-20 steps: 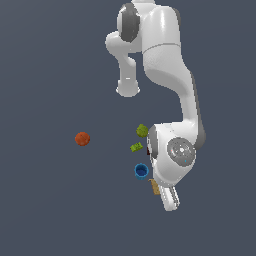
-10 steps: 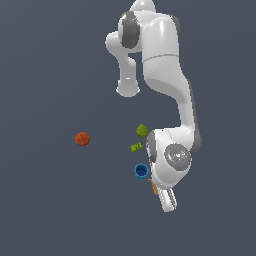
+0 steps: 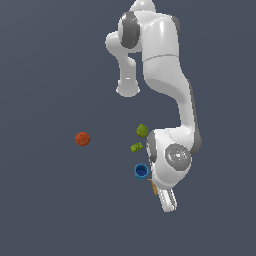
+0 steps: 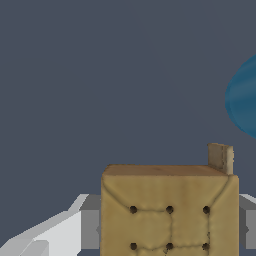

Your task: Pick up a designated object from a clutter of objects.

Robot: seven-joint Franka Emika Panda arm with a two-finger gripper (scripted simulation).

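**Closing in on the cracker, lift not yet shown**

Filling the wrist view, cracker [image 4: 170, 212] sits between grey fingers [image 4: 90, 222], right under the gripper [image 3: 156, 189], just beside the cup [image 3: 141, 171]. Cannot tell whether jaws are clamped or merely straddling. Probably at the grasp stage; raising clear of balls [image 3: 82, 138] and brick [image 3: 136, 147] still to come.

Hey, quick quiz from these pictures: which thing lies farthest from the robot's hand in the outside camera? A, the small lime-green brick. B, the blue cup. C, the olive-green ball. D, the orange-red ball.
D: the orange-red ball sits alone toward the exterior view's left, while the blue cup, lime-green brick and olive-green ball cluster beside the arm.
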